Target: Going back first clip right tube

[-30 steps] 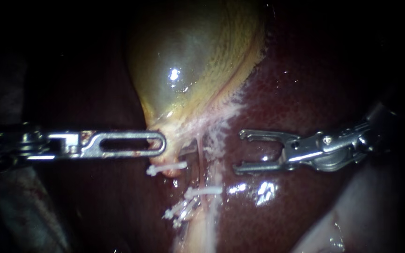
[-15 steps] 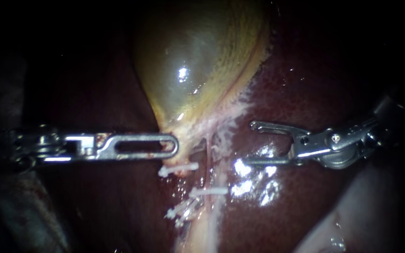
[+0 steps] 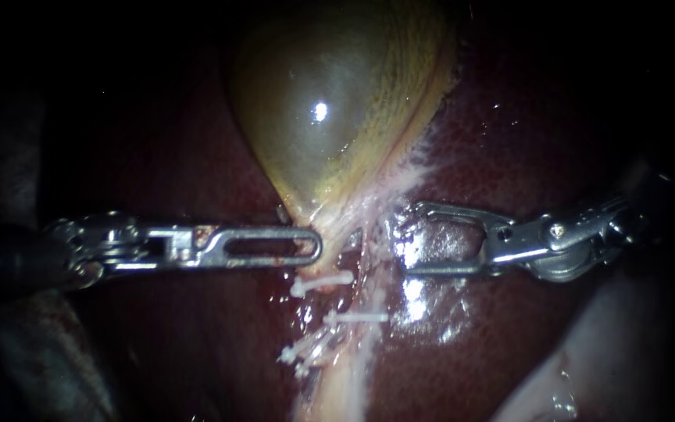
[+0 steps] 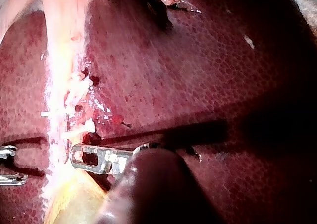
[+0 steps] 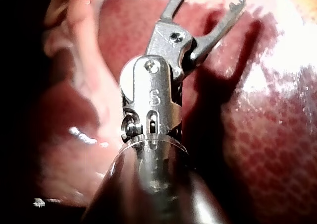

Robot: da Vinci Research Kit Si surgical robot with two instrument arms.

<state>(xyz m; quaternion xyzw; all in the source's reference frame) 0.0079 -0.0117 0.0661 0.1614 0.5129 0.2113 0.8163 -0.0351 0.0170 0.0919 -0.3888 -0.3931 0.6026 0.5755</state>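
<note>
Endoscope view: clip [image 3: 355,318] lies horizontal, left-right.

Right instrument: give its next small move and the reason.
Probably ease the right instrument back along its shaft, clear of the pale strand: its jaws stand open and empty right beside it, and white clips already sit across it.

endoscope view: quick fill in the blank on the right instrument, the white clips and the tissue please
The right metal instrument's jaws stand ____. The small white clips sit just below the glossy yellow-green ____. The dark red mottled tissue beneath the right instrument is the ____.
Missing: open; gallbladder; liver.
</note>
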